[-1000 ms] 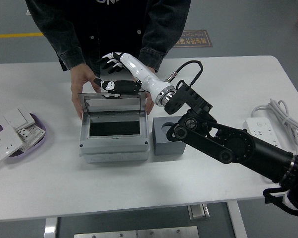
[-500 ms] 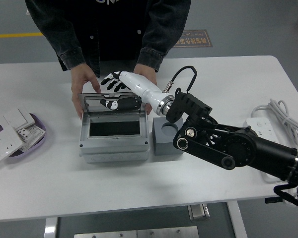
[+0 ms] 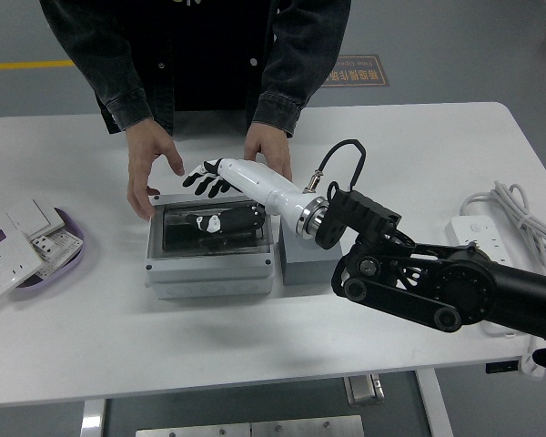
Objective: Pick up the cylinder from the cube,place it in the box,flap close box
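While a person's hands [image 3: 150, 168] flank the box [image 3: 209, 259], the open-fingered robot hand [image 3: 209, 179] presses its lid [image 3: 211, 228].

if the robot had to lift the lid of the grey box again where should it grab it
Judging by its pose, the lid lies flat over the grey box. Best hook the near edge from the robot's side and swing up, since the person's hands flank the far edge.

Right arm [image 3: 437, 287] stretched in from the right, white hand [image 3: 220, 179] flat, fingers [image 3: 200, 178] spread.
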